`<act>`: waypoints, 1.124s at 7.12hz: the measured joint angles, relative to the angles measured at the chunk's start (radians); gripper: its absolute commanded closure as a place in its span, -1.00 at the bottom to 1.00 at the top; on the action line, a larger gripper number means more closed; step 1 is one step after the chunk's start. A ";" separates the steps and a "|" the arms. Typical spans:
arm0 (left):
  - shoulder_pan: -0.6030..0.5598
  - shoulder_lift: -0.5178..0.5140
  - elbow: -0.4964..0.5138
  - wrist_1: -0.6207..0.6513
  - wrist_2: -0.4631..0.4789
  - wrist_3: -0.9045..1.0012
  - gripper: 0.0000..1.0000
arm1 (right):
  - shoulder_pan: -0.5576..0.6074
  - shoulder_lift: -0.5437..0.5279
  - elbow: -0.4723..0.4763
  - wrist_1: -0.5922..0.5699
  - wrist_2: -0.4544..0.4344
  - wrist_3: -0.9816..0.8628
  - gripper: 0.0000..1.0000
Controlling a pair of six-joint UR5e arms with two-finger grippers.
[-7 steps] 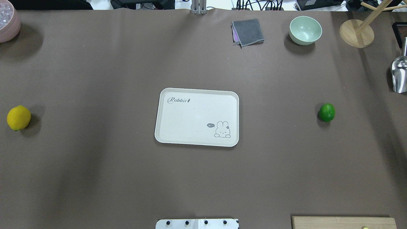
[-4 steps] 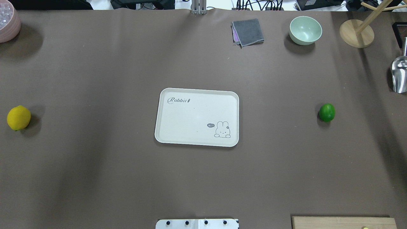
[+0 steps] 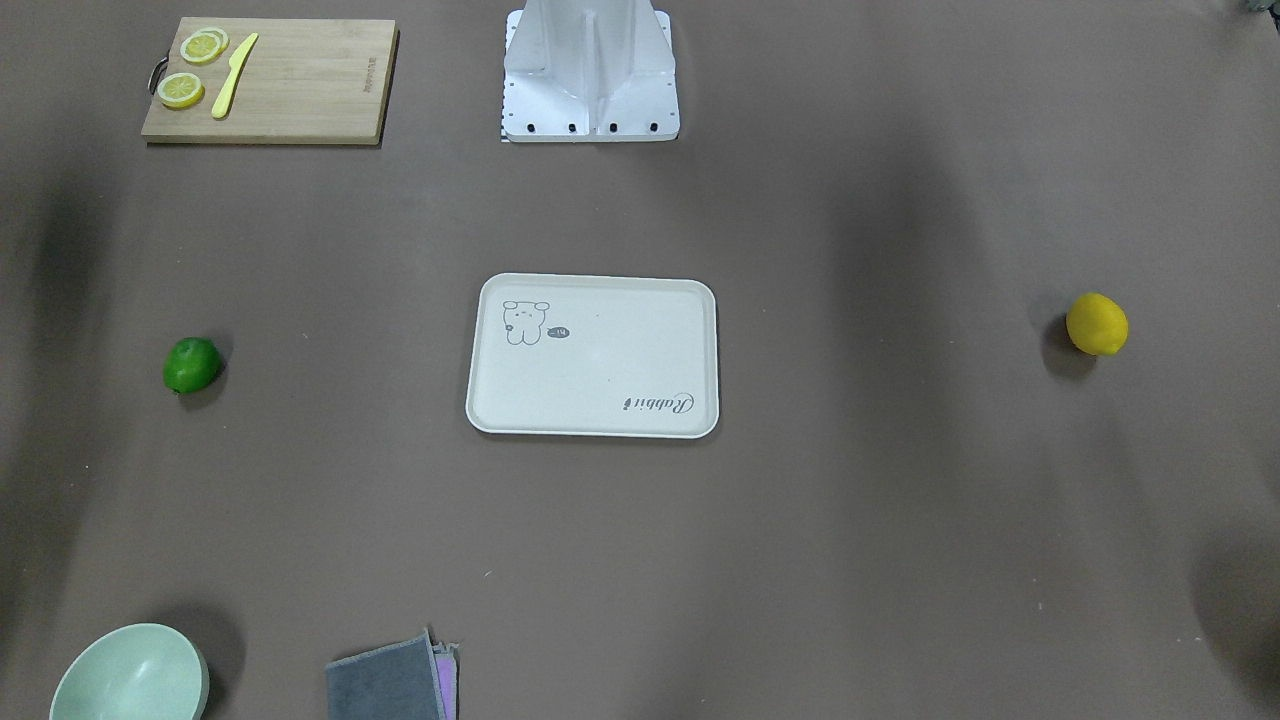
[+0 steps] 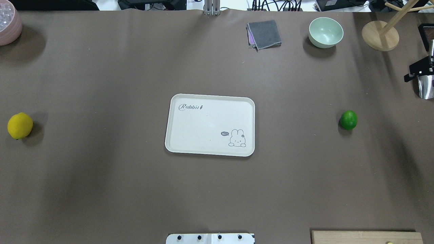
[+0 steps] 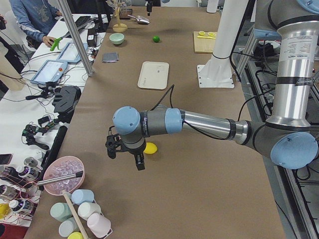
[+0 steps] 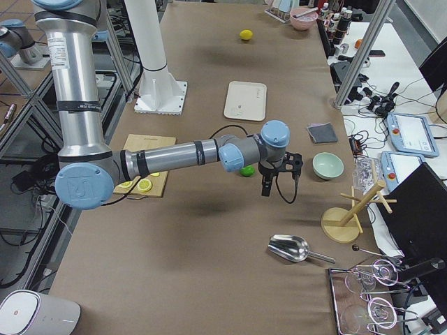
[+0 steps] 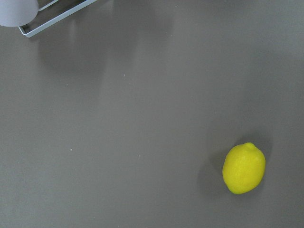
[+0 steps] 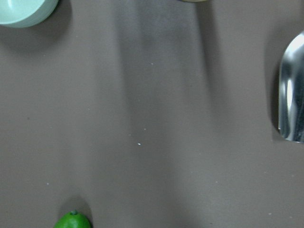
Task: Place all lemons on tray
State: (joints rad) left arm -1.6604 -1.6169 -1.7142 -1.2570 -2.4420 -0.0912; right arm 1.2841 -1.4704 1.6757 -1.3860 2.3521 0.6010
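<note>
Yellow lemon, green lemon, cream tray with grey rabbit drawing, brown table

Mint bowl, grey cloth, cutting board with lemon slices, metal scoop

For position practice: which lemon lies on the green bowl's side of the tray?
The green lemon, right of the tray like the bowl; the yellow lemon lies left.

Even light, soft shadows, glaring scoop
</note>
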 measured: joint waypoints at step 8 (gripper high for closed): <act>0.278 -0.032 0.097 -0.378 0.066 -0.368 -0.94 | -0.298 0.161 -0.084 0.015 -0.158 0.196 -0.99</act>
State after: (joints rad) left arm -1.3829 -1.6493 -1.6168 -1.6354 -2.3756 -0.4589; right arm 0.9862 -1.3097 1.5916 -1.3709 2.1940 0.7975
